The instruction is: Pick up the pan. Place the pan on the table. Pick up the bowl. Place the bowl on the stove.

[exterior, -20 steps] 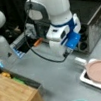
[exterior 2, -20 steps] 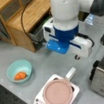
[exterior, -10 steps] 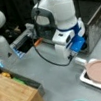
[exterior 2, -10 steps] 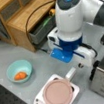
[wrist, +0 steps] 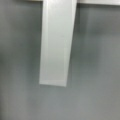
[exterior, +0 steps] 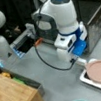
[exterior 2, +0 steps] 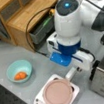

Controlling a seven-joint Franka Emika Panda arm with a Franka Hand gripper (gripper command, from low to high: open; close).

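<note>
The pan (exterior 2: 57, 93) is seen resting on the stove (exterior 2: 75, 91) in both front views, the stove standing on the grey tabletop (exterior 2: 7, 55). The pan's short white handle (exterior 2: 70, 74) is pointed away from the stove's button edge, toward a front view's top right, so that the long axis runs diagonally up to the arm's wrist. In a front view (exterior: 100, 71) the handle (exterior: 81, 61) is pointed to the upper left. The pincer (exterior 2: 75, 70) is located directly above the handle's end, hidden beneath the wrist housing; whether it is spread or pressed together cannot be told. In the wrist view the handle (wrist: 58, 42) is seen as a long pale bar. The teal bowl (exterior 2: 19, 71), holding something orange (exterior 2: 20, 75), is left on the tabletop, well apart from the stove.
</note>
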